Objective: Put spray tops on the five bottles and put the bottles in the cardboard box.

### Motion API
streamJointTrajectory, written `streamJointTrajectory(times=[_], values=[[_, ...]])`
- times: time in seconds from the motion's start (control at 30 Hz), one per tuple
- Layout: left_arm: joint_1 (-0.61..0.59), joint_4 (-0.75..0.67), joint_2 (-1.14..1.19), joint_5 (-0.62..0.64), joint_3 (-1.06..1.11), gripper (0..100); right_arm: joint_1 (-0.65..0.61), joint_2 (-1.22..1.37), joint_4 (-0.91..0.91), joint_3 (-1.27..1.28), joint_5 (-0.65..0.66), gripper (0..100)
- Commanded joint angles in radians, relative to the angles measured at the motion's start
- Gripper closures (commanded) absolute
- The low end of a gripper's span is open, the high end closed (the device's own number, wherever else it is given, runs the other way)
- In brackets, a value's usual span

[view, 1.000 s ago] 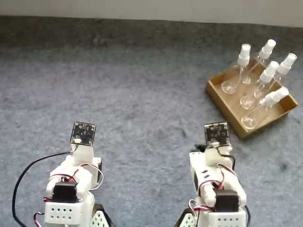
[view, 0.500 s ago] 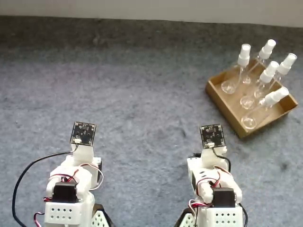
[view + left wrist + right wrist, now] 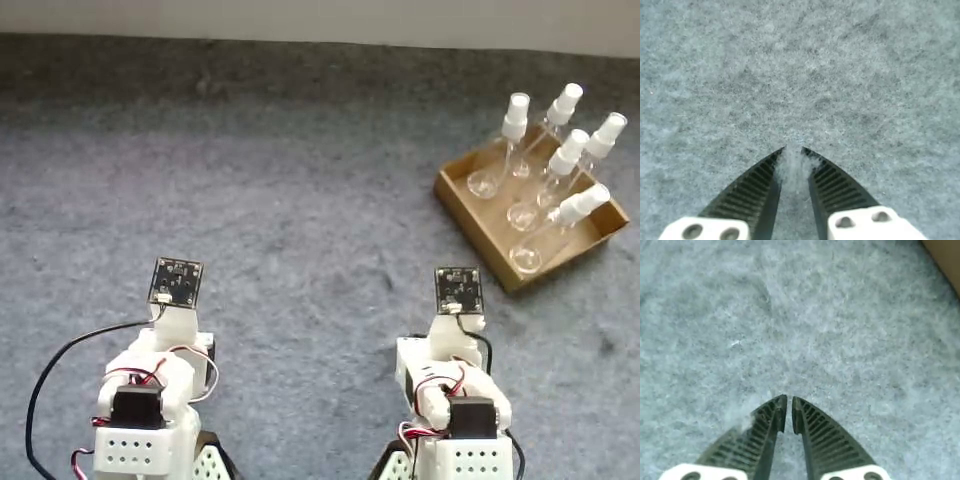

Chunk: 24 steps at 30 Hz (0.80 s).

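All five bottles, spray tops on, lean together inside the cardboard box at the far right of the grey tabletop. Well apart from it, the left hand and right hand are both clenched, grasping nothing.

The high view looks down over the grey felt table from above the white arm bases at 6 o'clock; the shallow brown cardboard box lies at 2 o'clock. The wrist cameras look past the left gripper and the right gripper, close above the same felt. One box edge shows in the right wrist view too.
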Motion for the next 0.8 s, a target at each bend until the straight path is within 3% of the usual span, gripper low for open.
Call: streamJointTrajectory(times=[0.0, 0.77], values=[[0.019, 0.003, 0.002, -0.008, 0.021, 99, -0.007, -0.005, 0.007, 0.116, -0.012, 99.4], [0.019, 0.003, 0.002, -0.008, 0.021, 99, 0.008, -0.005, 0.008, 0.116, -0.011, 99.4]])
